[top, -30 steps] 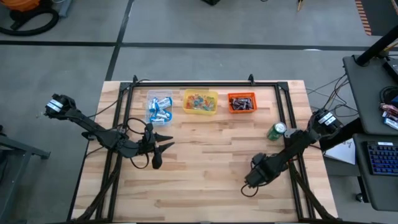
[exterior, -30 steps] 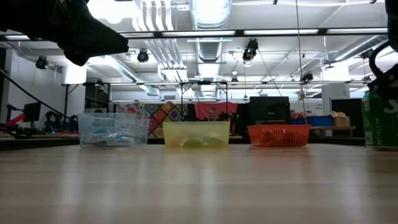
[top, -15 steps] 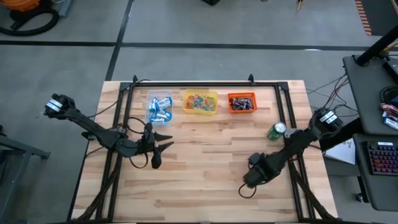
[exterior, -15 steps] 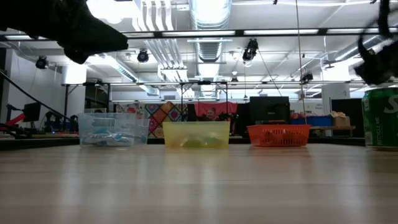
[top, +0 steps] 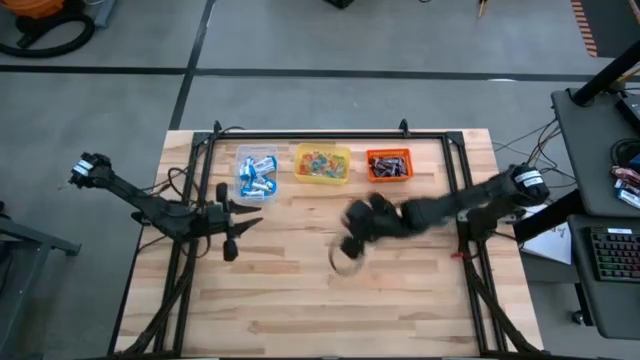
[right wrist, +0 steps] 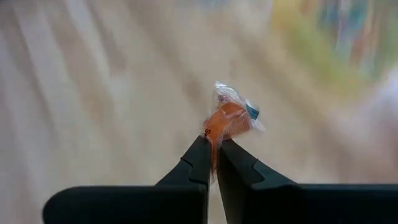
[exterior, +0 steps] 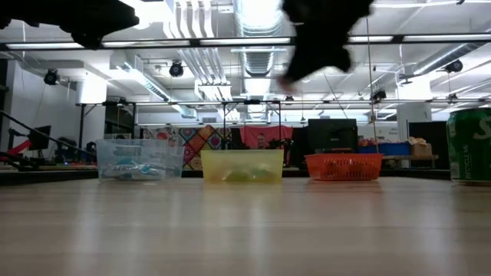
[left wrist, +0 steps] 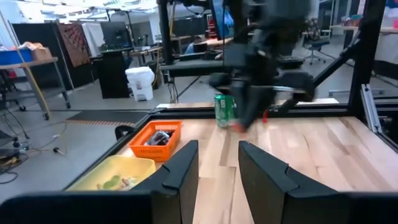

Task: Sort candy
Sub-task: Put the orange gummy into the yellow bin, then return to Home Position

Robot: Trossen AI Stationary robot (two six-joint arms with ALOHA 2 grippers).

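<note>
A small orange candy [right wrist: 231, 117] in a clear wrapper sticks out past my right gripper [right wrist: 213, 148], which is shut on it above the middle of the table [top: 350, 245]. Three tubs stand in a row at the far edge. The clear one [top: 256, 172] holds blue-and-white candy, the yellow one [top: 322, 163] holds small coloured pieces, and the orange one [top: 388, 165] holds dark brown ones. My left gripper [left wrist: 217, 146] hangs open over the table's left part [top: 243, 222], level, with nothing between its fingers. My right gripper pinches one end of the candy's wrapper [right wrist: 214, 132] between its two fingertips. The fingers slant downward. The candy reaches out beyond the tips and is lifted clear of the table.
A green can [left wrist: 224, 111] stands on the right part of the table, seen at the right edge of the low view [exterior: 469, 146]. A black frame [top: 330, 135] runs along the table's far edge and down both sides. Bare wood lies in front of the tubs.
My right gripper has swung up from the table's near right part toward the middle and the far edge, turning as it went. My left gripper has drawn back toward the left edge and risen a little.
</note>
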